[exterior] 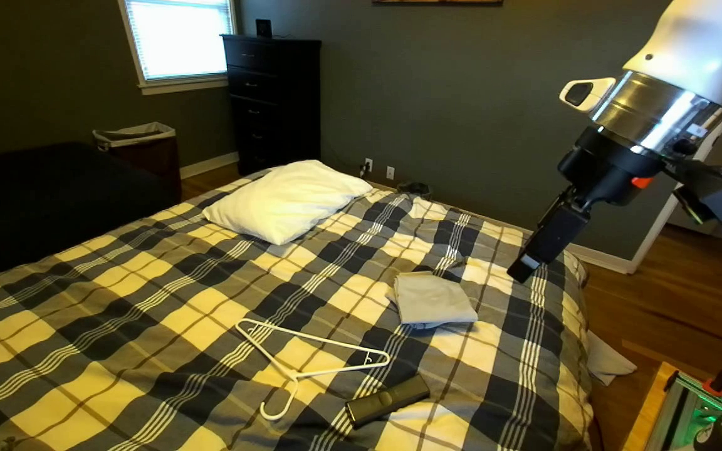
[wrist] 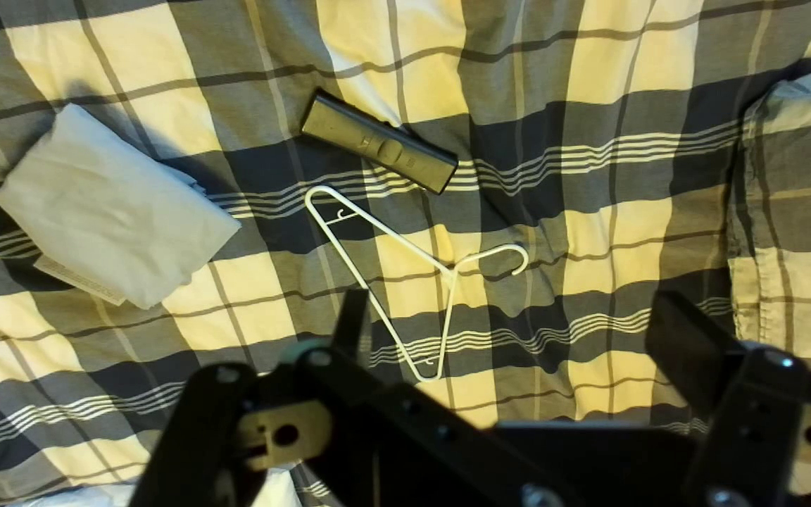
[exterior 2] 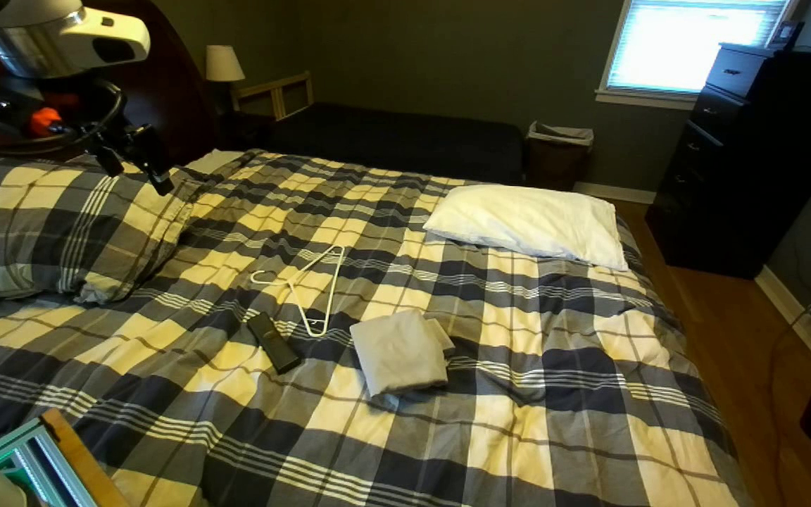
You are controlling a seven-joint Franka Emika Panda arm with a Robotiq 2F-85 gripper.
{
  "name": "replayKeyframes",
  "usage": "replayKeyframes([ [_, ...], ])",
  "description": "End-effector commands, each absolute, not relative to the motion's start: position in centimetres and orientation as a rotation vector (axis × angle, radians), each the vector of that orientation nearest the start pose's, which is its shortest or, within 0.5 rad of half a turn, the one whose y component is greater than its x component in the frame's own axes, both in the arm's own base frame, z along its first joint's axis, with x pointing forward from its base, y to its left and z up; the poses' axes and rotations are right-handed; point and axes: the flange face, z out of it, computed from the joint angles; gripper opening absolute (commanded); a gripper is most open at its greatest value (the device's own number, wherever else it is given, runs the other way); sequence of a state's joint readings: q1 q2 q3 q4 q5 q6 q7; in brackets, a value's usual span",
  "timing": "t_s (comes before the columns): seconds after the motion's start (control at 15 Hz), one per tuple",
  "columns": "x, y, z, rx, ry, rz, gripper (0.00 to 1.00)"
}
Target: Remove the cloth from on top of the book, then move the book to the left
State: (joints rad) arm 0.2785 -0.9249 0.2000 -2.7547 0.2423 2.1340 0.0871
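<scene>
Holding the tool (wrist: 511, 317) spread wide and empty, well apart from the cloth (wrist: 117, 211) lying near the hanger (wrist: 452, 273), yet to risk dragging along the book, presumably hidden beneath, by pinching too deep.

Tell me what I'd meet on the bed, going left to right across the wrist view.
Folded grey cloth → dark remote-like device → plaid pillow, cut off at the right edge. The white hanger spans much the same stretch as the device, so I leave it out of the order.
</scene>
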Motion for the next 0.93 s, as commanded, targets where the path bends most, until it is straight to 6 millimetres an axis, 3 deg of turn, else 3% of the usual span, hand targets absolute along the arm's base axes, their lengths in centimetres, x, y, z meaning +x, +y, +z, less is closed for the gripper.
replayKeyframes([
  [0.0,27.8,14.8,48.5,-2.963,-0.308,-0.369,1.00],
  [0.2,31.0,11.7,45.6,-2.959,-0.238,-0.273,1.00],
  [0.67,37.6,-0.2,35.6,-2.996,-0.303,0.236,1.00],
  [0.87,40.6,-3.5,32.0,-3.099,-0.203,0.374,1.00],
])
